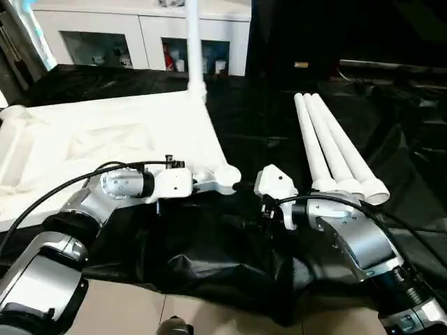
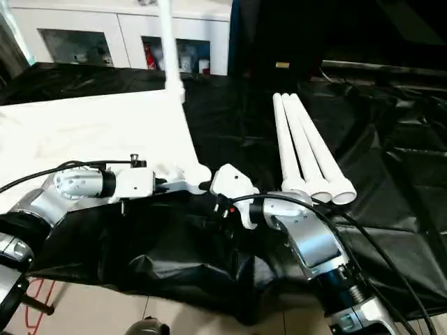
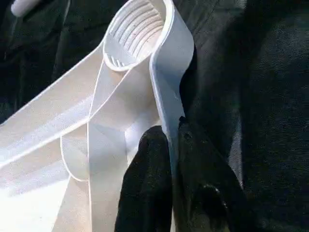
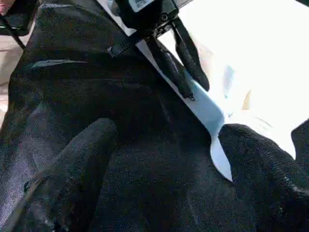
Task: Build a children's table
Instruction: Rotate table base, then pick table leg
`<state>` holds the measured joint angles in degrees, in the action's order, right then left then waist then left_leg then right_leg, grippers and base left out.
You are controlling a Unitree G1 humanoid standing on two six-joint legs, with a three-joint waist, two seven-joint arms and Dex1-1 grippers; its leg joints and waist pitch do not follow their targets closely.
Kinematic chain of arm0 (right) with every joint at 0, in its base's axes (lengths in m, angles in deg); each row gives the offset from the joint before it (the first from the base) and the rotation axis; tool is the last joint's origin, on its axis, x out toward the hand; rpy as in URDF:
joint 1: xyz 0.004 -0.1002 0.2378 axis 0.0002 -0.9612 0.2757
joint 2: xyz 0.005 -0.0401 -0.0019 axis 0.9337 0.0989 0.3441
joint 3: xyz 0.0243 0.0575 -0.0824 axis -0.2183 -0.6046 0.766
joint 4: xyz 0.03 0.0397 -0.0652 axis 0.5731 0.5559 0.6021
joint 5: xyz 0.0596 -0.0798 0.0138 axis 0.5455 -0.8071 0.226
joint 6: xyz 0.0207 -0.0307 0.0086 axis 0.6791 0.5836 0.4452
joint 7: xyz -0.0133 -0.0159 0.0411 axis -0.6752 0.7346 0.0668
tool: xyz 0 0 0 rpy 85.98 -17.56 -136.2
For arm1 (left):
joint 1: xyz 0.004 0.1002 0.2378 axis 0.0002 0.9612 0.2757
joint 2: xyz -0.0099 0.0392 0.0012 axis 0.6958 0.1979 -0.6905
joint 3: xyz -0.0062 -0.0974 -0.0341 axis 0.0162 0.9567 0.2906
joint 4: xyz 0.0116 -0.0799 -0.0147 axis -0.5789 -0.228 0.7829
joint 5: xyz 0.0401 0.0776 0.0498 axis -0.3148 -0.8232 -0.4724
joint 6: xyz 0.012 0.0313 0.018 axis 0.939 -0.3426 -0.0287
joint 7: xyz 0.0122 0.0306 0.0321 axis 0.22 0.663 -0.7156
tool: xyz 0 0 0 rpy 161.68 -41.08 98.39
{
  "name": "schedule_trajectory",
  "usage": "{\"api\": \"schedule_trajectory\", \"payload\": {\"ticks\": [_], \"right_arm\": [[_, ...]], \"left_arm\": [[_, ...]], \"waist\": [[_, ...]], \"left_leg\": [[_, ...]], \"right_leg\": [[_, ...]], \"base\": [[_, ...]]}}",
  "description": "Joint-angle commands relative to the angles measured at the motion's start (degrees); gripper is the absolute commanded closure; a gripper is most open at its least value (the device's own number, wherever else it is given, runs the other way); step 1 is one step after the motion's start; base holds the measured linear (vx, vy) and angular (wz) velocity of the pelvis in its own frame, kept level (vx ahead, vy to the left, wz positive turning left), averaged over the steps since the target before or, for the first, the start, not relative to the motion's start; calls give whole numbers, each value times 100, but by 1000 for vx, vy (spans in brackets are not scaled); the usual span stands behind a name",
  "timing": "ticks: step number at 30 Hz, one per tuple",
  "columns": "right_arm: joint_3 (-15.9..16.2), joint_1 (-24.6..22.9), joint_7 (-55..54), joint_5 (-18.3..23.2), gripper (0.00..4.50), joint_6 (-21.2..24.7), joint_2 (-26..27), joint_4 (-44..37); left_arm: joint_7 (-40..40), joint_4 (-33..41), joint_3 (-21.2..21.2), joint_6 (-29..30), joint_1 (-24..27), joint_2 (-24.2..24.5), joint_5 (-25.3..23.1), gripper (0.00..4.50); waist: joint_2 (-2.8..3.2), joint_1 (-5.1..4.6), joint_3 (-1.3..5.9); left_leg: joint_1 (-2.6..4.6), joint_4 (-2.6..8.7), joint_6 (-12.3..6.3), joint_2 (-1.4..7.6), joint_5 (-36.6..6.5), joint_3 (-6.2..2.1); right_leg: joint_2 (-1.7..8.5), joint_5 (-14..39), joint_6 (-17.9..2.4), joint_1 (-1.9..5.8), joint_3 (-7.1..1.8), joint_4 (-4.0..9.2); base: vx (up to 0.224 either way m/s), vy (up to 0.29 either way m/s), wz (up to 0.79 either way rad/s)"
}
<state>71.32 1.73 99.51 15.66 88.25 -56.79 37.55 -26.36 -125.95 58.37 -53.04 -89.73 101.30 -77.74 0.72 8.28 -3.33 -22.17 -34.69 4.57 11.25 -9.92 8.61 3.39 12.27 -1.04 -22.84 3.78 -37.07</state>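
Note:
The children's table top [image 1: 105, 132] lies upside down on black cloth at the left. One white leg [image 1: 193, 42] stands upright in its far right corner. Three more legs [image 1: 335, 150] lie side by side on the cloth at the right. My left gripper [image 3: 171, 135] is shut on the top's thin rim, just short of the near right corner socket [image 3: 137, 31]. My right gripper [image 4: 166, 145] stands open beside that same corner [image 1: 227, 174], fingers wide apart over the cloth with nothing between them. The right wrist view also shows the left gripper's fingers [image 4: 186, 63] pinching the rim.
A white cabinet with glass doors [image 1: 140, 42] stands behind the work surface. The black cloth [image 1: 209, 258] hangs in folds over the front edge, with tiled floor [image 1: 140, 310] below. Dark cables run along both forearms.

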Motion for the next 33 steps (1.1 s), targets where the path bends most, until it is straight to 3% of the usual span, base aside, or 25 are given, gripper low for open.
{"api": "schedule_trajectory", "payload": {"ticks": [1,3,6,7,8,10,13,15,18,19,20,21,24,28,29,30,31,33], "right_arm": [[-44,-21,-21,32,60,16,-41,-105],[-48,-24,-39,35,60,20,-40,-118],[-241,39,-207,157,60,221,35,-183],[-310,77,-304,165,60,268,71,-160],[-362,106,-377,172,60,302,98,-142],[-658,318,-879,150,60,561,264,38],[-1255,906,-1821,217,43,1084,571,650],[-1547,1307,-2465,148,26,1209,679,1214],[-1803,1717,-2946,157,5,1194,737,1850],[-1921,2055,-3328,113,0,1117,747,2452],[-1964,2174,-3464,88,0,1094,752,2661],[-2021,2441,-3759,-10,0,989,737,3164],[-2200,2933,-4263,-49,0,879,701,4045],[-2110,3321,-4660,-320,0,1115,617,4634],[-1963,3532,-4675,-456,0,1308,571,4961],[-1916,3691,-4601,-469,0,1365,557,5236],[-1968,3767,-4401,-366,0,1422,571,5383],[-2026,3859,-4328,-314,0,1385,586,5577]], "left_arm": [[2,205,50,-369,-359,-12,47,389],[-33,193,88,-328,-336,1,103,375],[-687,701,582,408,-67,54,986,358],[-690,814,659,513,-29,72,1088,341],[-692,898,717,591,-1,86,1164,331],[-644,1340,1027,1106,148,106,1554,315],[-514,2031,1336,1944,365,196,1863,287],[-349,2472,1496,2622,480,213,1959,268],[-209,3060,1633,3412,651,237,2076,240],[-124,3572,1735,4032,779,231,2308,234],[-88,3776,1773,4272,830,229,2397,222],[36,4215,1854,4740,930,209,2564,208],[95,4723,1890,5174,1084,226,2639,188],[56,5104,1872,5401,1277,269,2646,152],[77,5388,1858,5548,1391,307,2638,132],[28,5716,1819,5723,1504,367,2709,132],[-74,5985,1782,5849,1588,418,2841,119],[-227,6269,1726,5950,1665,487,2991,119]], "waist": [[105,-33,489],[115,-35,488],[103,-33,478],[72,-43,465],[88,-50,463],[37,-77,451],[22,-149,447],[66,-213,447],[73,-237,438],[82,-252,450],[92,-264,485],[65,-277,469],[58,-308,445],[39,-360,362],[51,-371,337],[52,-408,334],[61,-423,256],[57,-445,259]], "left_leg": [[122,367,122,201,-950,-42],[125,370,135,205,-982,-46],[122,376,177,202,-998,-31],[125,381,179,198,-1077,-21],[137,385,193,198,-1127,-20],[141,394,199,196,-1087,-6],[143,396,239,180,-990,5],[163,397,325,177,-996,8],[157,386,340,152,-961,32],[138,388,333,152,-823,22],[154,371,381,166,-764,22],[142,372,369,149,-689,36],[96,357,296,127,-619,43],[86,368,240,102,-710,62],[85,377,234,92,-757,62],[89,383,257,109,-852,44],[86,396,236,116,-1038,54],[95,393,224,120,-1166,54]], "right_leg": [[475,-580,-1202,349,-305,344],[473,-552,-1208,344,-302,345],[487,-486,-1320,343,-300,331],[479,-354,-1345,337,-300,342],[477,-211,-1340,326,-302,341],[471,-42,-1310,320,-309,353],[467,255,-1271,306,-308,363],[463,400,-1254,288,-306,366],[425,333,-1205,285,-315,392],[419,80,-1214,307,-308,357],[445,-77,-1274,307,-305,305],[414,-152,-1335,305,-296,339],[408,-292,-1382,330,-299,318],[358,-99,-1264,304,-293,364],[354,-21,-1222,300,-294,378],[365,56,-1260,307,-286,351],[369,245,-1253,261,-295,397],[378,438,-1270,270,-301,401]], "base": [[0,0,0],[0,0,0],[0,0,0],[0,0,0],[0,0,0],[0,0,0],[0,0,0],[0,0,0],[0,0,0],[0,0,0],[0,0,0],[0,0,0],[0,0,0],[0,0,0],[0,0,0],[0,0,0],[0,0,0],[0,0,0]]}}
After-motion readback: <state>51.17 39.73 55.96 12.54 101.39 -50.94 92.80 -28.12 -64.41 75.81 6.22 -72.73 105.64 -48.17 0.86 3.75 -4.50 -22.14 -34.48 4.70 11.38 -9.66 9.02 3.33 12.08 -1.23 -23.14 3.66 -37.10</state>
